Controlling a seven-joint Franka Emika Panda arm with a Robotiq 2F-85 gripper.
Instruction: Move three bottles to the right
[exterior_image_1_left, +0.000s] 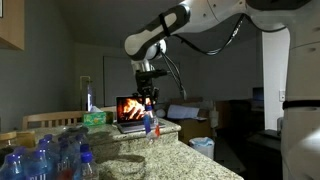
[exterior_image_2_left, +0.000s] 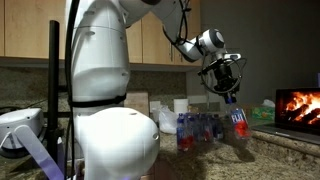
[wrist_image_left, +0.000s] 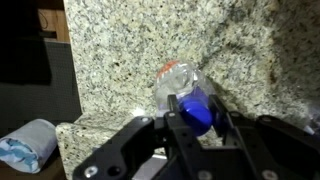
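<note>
Gripper (wrist_image_left: 196, 120) of mine clamped around top of bottle (wrist_image_left: 178, 82), jaws nearly closed; bottle upright over granite worktop (wrist_image_left: 130, 40), apart from other bottles (exterior_image_2_left: 200, 128) clustered together. Cannot tell whether its base touches stone.

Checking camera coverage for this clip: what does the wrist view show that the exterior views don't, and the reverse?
The wrist view and one exterior view: a pale bluish object past the counter edge, unclear what. Only the exterior views: most of the laptop, the bottle cluster and the arm itself. Shared: the bottle held in the jaws, and the granite counter.
</note>
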